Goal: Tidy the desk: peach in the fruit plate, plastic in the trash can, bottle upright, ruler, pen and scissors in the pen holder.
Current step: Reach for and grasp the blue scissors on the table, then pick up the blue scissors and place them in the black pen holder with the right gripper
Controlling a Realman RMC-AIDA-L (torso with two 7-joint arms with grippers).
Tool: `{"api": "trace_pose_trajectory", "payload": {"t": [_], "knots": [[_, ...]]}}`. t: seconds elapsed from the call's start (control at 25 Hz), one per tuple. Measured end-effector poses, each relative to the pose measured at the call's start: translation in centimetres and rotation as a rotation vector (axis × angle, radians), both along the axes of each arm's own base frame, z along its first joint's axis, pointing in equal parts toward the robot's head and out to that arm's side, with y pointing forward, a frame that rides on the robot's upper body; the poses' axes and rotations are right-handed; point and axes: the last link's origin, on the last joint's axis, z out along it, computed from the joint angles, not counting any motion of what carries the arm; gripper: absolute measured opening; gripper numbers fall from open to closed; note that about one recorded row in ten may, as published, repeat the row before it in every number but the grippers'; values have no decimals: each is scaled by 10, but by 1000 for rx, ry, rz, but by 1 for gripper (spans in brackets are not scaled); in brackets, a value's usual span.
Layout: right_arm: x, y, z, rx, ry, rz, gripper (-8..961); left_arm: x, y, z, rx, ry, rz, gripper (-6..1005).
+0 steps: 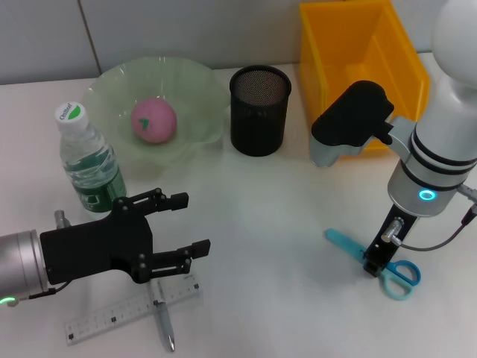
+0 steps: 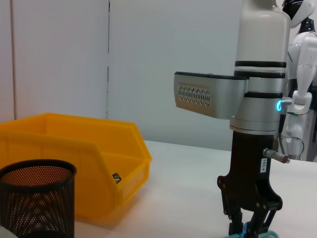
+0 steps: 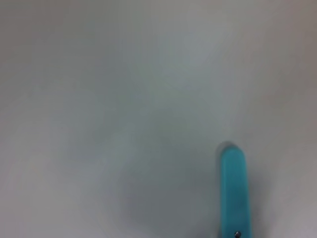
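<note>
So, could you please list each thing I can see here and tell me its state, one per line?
peach: lying in the fruit plate
bottle: upright, cap on
pen holder: upright, nothing seen inside
ruler: flat on the desk
pen: lying across the ruler
scissors: on the desk
yellow bin: open-topped
left gripper: open, above the ruler
right gripper: down at the scissors
</note>
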Motion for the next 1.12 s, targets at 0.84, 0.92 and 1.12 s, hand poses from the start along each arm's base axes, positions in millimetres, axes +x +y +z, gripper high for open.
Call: {"api": "trace_pose_trajectory", "payload": {"t": [0.84, 0.92, 1.12], "knots": [[-44, 12, 44, 143, 179, 77, 236, 0, -2, 0, -1, -10, 3, 801], [-46, 12, 49, 157, 210, 85, 236, 0, -2, 0, -1, -12, 3, 801], [-48, 15, 62, 188, 324, 118, 236, 1, -2, 0, 3, -25, 12, 801]]}}
